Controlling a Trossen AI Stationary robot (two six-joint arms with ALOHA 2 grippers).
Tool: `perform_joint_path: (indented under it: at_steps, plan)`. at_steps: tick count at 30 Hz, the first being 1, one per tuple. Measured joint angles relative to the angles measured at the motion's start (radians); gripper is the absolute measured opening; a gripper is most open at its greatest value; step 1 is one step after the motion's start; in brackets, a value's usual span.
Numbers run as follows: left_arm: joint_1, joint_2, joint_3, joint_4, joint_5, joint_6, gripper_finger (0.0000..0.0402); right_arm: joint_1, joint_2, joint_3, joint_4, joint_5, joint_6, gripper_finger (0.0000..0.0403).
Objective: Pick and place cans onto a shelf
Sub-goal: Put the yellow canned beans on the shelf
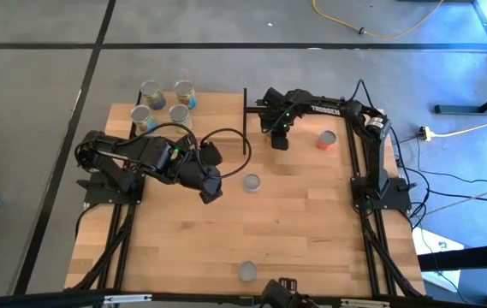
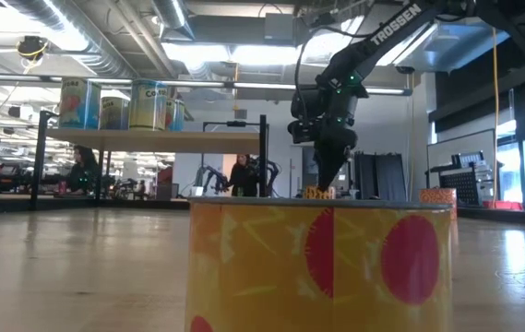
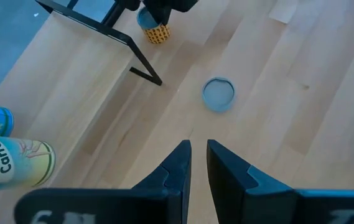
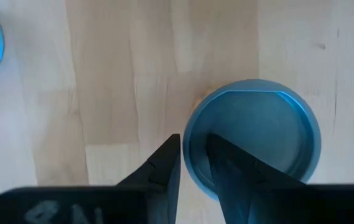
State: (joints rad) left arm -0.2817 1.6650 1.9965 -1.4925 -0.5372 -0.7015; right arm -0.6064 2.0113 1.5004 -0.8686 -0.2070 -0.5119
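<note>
The black right arm has "TROSSEN" in white letters. Its right gripper [image 1: 279,141] points down over a small yellow-label can [image 3: 156,31] near the raised light-wood shelf [image 2: 151,136]; fingers nearly pressed together, pinching nothing. Wrist view shows that can's round silver top; high view hides it. 4 cans [image 1: 164,104] stand on the shelf. 3 more sit on the wooden counter [image 1: 311,222]. Left gripper [image 1: 211,193], also nearly shut & empty, hangs beside a silver-top can [image 1: 251,182].
</note>
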Motion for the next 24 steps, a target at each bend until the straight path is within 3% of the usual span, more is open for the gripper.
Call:
perform_joint_path:
  at_steps: [8,16,24]
  plan:
    - [0.0,0.0,0.0,0.0,0.002,-0.003,0.0045,0.0,0.002,-0.001,0.051,0.031,0.066,0.008]
    - [0.0,0.0,0.0,0.001,0.006,-0.006,0.0045,0.0,0.002,-0.001,0.077,0.037,0.066,0.0012]
    - [0.0,0.001,0.0,0.001,0.007,-0.006,0.0045,0.0,0.002,-0.001,0.079,0.068,0.069,0.0007]
